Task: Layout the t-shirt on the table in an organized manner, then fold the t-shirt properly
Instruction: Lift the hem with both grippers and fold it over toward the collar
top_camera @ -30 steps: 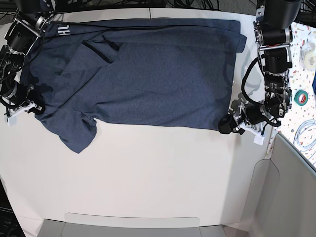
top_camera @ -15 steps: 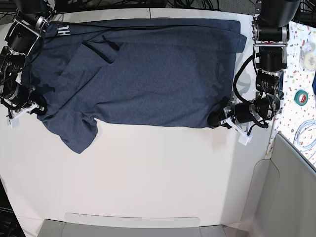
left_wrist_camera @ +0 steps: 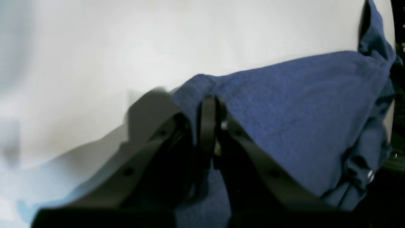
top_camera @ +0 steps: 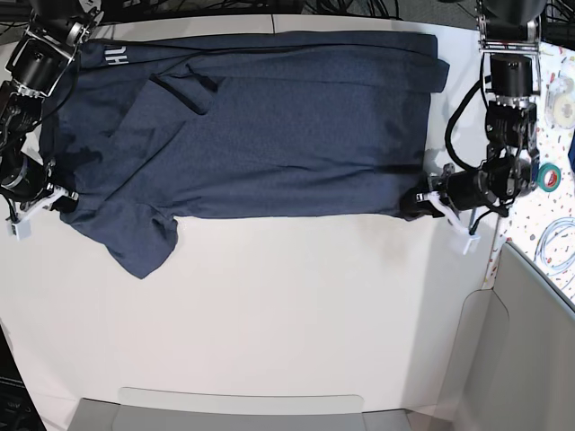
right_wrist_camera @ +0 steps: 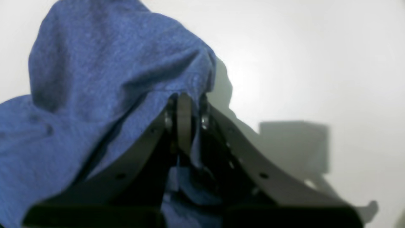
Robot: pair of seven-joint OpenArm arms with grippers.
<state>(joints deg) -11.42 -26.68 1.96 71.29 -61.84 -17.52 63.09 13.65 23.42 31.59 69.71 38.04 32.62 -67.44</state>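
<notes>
The dark navy t-shirt lies spread across the far half of the white table, with white lettering at its far left corner and a sleeve sticking out toward the front left. My left gripper is shut on the shirt's near right corner; in the left wrist view the cloth is pinched in the left gripper. My right gripper is shut on the shirt's left edge; in the right wrist view the fabric bunches over the right gripper.
A speckled side surface on the right holds a green tape roll, a white roll and a coiled cable. A grey panel stands at the front right, a pale tray at the front edge.
My left gripper went in to the shirt's near right corner, shut on it and drew it right and toward the far side, straightening the hem. The right arm shifted slightly left, still gripping.
</notes>
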